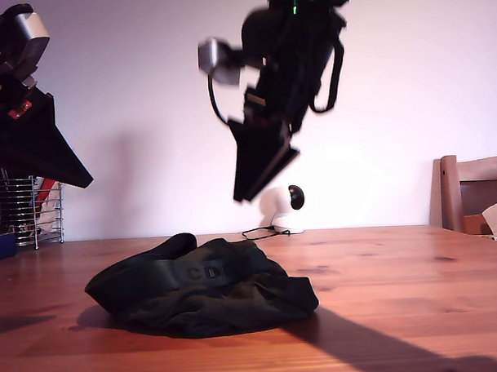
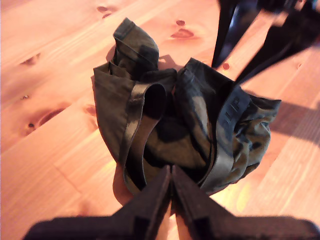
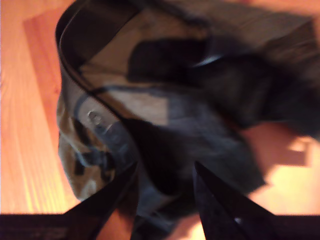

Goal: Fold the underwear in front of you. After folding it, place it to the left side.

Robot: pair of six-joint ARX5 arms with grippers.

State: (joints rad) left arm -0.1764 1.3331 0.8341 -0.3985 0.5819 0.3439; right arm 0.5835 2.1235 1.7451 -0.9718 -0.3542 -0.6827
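Your underwear (image 1: 201,285) lies crumpled in a heap on the table (image 1: 398,270), a little toward the exterior view's left of centre, waistband showing. Neither gripper touches it. Your first gripper (image 2: 171,172) hangs above the heap with its jaws pressed together, holding nothing. Your second gripper (image 3: 165,172) hangs above the cloth with its jaws parted and empty. In the exterior view, both arms are raised well clear of the table.

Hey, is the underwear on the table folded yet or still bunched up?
Bunched up, not folded. The underwear lies in a crumpled heap on the table, its waistband twisted and looping through the pile.
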